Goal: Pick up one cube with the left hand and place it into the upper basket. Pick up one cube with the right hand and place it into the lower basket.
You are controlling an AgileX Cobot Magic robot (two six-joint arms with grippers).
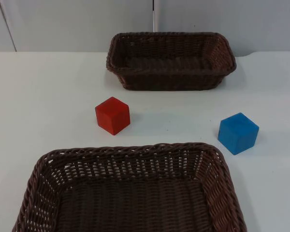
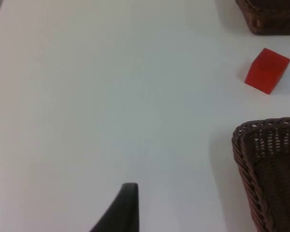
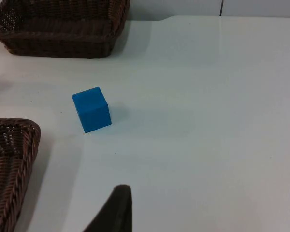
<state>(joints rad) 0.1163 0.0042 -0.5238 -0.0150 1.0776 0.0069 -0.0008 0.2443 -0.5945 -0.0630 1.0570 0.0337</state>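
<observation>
White table [image 1: 43,96] carries the red cube [image 1: 112,115] on the left arm's side and the blue cube [image 1: 238,133] on the right arm's, both between the upper basket [image 1: 170,59] and lower basket [image 1: 130,193]; I cannot tell either jaws' state.

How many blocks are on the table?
2. The red cube sits on the white table between the two baskets, toward the left arm's side. The blue cube sits on the table toward the right arm's side. Neither is in a basket.
</observation>
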